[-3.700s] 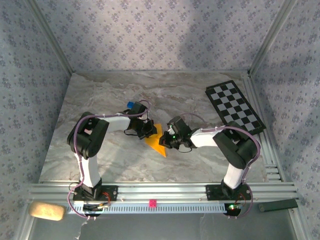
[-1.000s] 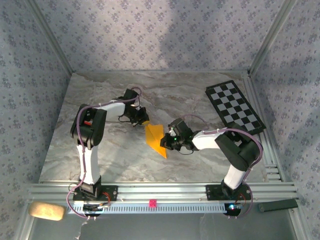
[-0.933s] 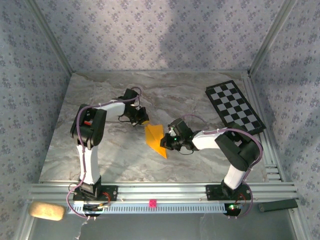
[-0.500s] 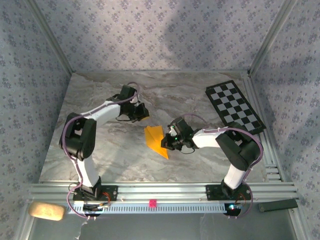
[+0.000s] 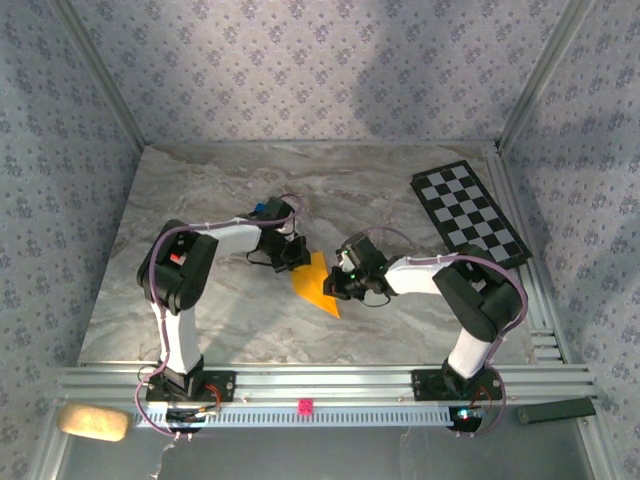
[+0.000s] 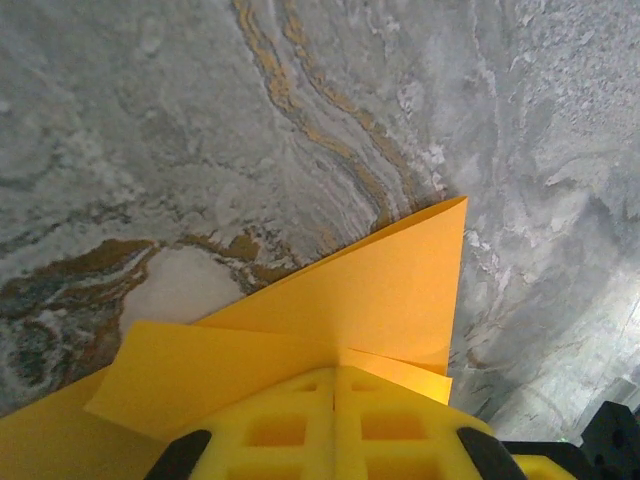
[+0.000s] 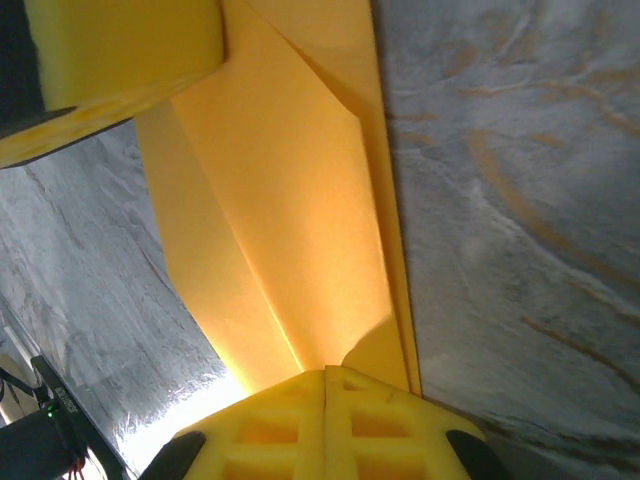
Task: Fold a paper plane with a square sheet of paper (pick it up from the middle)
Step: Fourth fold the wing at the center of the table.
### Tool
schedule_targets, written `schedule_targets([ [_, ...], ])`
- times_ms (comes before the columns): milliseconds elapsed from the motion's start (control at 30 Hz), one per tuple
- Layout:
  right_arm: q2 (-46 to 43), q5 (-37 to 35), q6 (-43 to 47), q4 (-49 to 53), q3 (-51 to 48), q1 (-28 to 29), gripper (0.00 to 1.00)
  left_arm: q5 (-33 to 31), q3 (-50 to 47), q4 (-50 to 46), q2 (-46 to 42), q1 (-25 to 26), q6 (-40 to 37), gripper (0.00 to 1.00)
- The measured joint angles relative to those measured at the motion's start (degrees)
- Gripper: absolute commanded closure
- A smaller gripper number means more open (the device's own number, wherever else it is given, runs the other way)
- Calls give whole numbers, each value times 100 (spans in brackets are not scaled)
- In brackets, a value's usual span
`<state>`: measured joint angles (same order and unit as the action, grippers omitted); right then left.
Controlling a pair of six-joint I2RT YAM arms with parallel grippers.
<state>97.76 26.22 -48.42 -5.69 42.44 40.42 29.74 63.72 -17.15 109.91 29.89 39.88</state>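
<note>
Paper [image 5: 316,284]: orange-yellow, folded into pointed angular shape, flat on marble table [image 5: 200,200] near middle, between both grippers. Overlapping flaps and creases show close up. Left gripper [image 5: 293,255] at paper's far-left end, fingers pressed together, tips resting on top layer. Right gripper [image 5: 337,286] at paper's right edge, fingers likewise together, tips on paper. Small blue cube [image 5: 261,210] just behind left arm. Checkered board [image 5: 468,213] well apart, far right.
</note>
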Motion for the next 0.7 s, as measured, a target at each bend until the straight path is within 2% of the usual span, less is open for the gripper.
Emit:
schedule_targets([
  [167,-599,-369,15,713,129,-111,95,79,-94,162,-2,-17,-48,97],
  [300,-901,-455,116,876,505,-188,95,157,-142,262,-2,-31,-46,97],
  [700,76,-201,133,826,892,114,98,160,-164,350,-2,-26,-46,97],
])
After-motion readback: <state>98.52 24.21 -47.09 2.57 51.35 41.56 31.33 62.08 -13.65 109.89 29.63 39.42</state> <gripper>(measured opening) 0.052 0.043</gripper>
